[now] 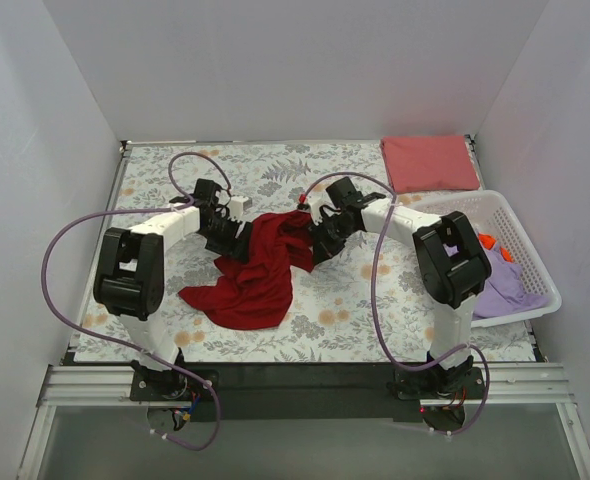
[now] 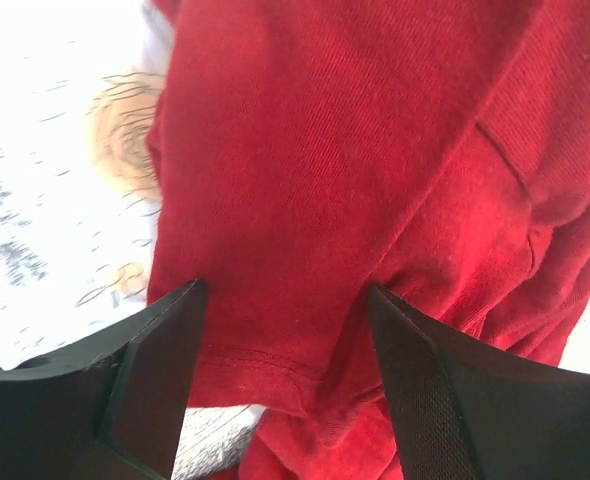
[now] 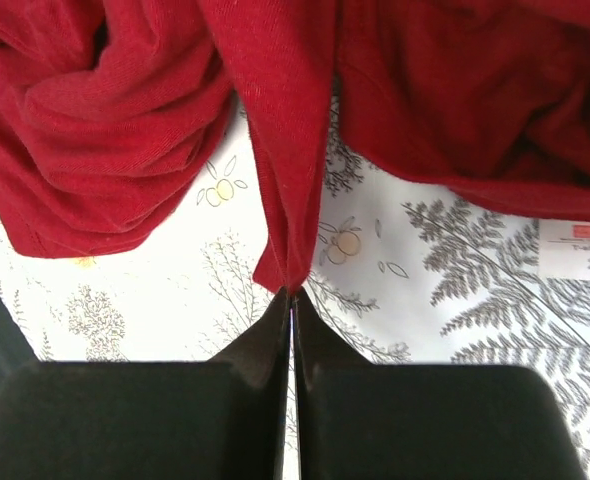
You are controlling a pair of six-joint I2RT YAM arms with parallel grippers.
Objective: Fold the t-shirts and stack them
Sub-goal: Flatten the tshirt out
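Pinching only a thin tip of the red shirt (image 1: 260, 270), which lies bunched in the middle of the counter (image 1: 355, 300), the right fingers (image 3: 245, 410) are pressed tight together and could lose it if pulled hard. The left fingers (image 2: 155, 370) stand wide apart over the hem, holding nothing, so a lift now would likely drag the cloth one-sided.

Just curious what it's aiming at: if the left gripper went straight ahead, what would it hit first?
Probably the deep crimson soft fabric t-shirt, right in front of the open left gripper; depth unclear.
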